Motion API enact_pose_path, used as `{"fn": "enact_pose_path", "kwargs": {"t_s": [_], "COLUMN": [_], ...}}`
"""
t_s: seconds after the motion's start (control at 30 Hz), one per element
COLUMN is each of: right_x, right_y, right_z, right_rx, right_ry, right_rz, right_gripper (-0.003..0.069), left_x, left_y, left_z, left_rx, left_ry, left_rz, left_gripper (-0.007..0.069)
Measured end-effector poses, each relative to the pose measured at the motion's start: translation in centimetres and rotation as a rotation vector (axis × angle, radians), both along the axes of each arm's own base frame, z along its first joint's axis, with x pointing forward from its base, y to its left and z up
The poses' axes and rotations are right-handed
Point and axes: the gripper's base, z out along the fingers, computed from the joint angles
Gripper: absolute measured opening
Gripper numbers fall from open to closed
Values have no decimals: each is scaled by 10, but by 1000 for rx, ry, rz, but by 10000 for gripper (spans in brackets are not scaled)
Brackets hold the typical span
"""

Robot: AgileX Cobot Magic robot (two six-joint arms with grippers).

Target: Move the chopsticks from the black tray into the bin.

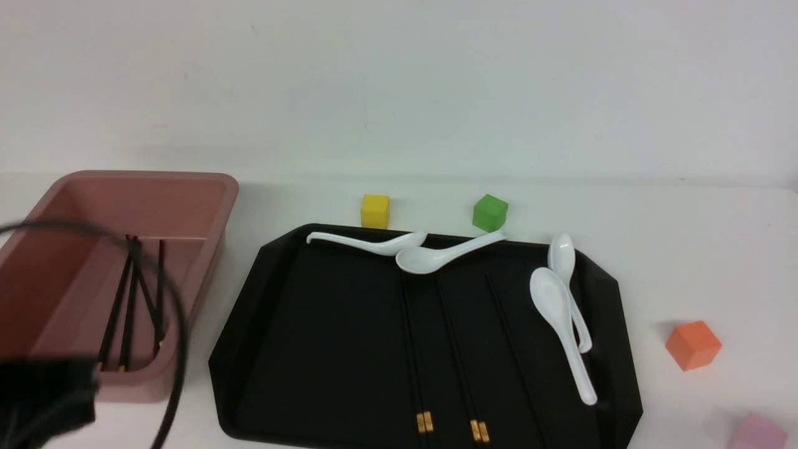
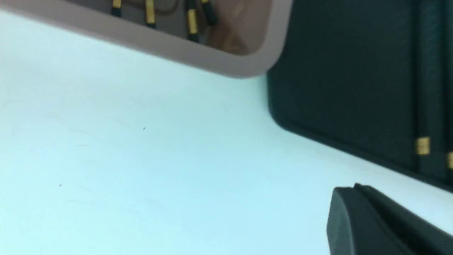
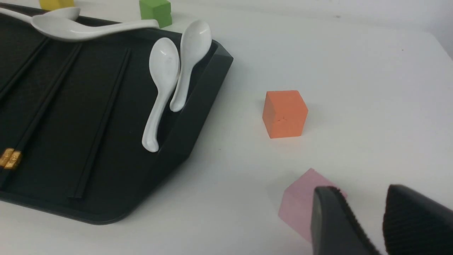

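Note:
The black tray (image 1: 312,349) lies in the middle of the table. Black chopsticks (image 1: 458,362) lie lengthwise on it, gold bands toward the near rim; they also show in the right wrist view (image 3: 39,109) and the left wrist view (image 2: 423,146). The pink bin (image 1: 206,187) stands left of the tray with several chopsticks (image 1: 128,299) inside. My left gripper (image 2: 354,187) hovers over bare table near the bin's (image 2: 212,63) near corner and the tray's (image 2: 336,88) corner, fingers together, holding nothing. My right gripper (image 3: 361,193) is slightly open and empty, right of the tray (image 3: 198,106).
White spoons (image 1: 561,318) lie along the tray's far and right rims. A yellow cube (image 1: 374,211) and a green cube (image 1: 489,212) sit behind the tray. An orange cube (image 1: 692,344) and a pink cube (image 3: 300,205) sit right of it. My left arm (image 1: 43,399) and its cable cross the bin's front.

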Motion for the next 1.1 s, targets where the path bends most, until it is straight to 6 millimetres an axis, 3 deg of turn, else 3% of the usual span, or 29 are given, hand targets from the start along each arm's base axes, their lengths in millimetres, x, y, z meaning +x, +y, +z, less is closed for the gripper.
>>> {"fn": "enact_pose_path", "kwargs": {"t_s": [0.1,0.13,0.2,0.37,1.1], "right_x": [0,0,0,0,0], "right_y": [0,0,0,0,0], "right_z": [0,0,0,0,0], "right_rx": [0,0,0,0,0], "right_ry": [0,0,0,0,0], "right_rz": [0,0,0,0,0], "right_gripper": [240,240,240,240,240], "left_x": [-34,-36,-60,-95,-101], "left_y": [2,2,4,6,8], "left_z": [-11,-12,-16,-10,-9], "left_rx": [-7,-7,-14,-27,12], "left_ry": [-159,-168,-336,-600,-652], "left_rz": [17,17,32,39,43], "left_gripper": [-13,-13,-13,-13,-13]}}
